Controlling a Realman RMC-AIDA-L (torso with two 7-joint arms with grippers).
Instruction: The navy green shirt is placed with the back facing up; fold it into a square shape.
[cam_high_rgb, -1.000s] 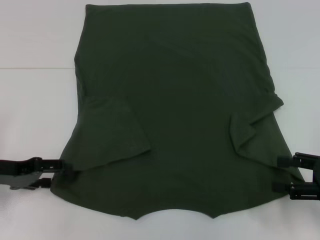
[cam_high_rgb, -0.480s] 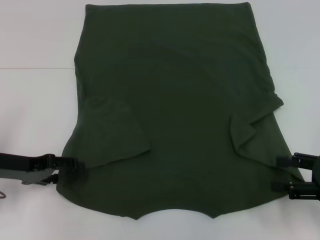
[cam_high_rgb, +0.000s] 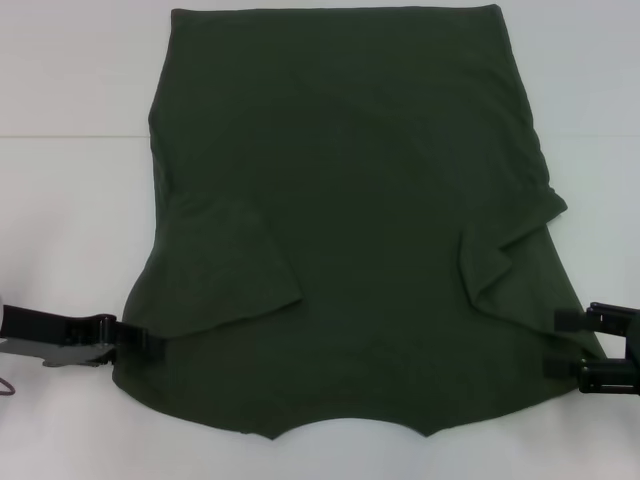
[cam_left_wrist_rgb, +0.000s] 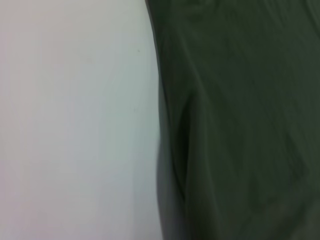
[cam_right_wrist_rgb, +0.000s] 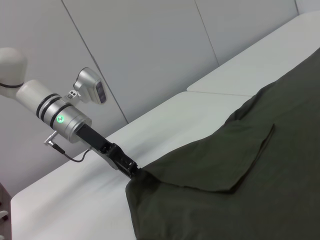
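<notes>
Shirt (cam_high_rgb: 350, 200) lay flat on the white table (cam_high_rgb: 70, 200), both sleeves already folded inward over its back and the collar edge nearest the robot. Left gripper (cam_high_rgb: 150, 342) was pushed into the cloth at the near left shoulder, whether clamped could not be told, while right gripper (cam_high_rgb: 565, 345) sat at the near right shoulder edge with fingers parted and nothing held. Soft, light and limp, the knit would likely sag and crease unless pinched at both shoulder corners together
</notes>
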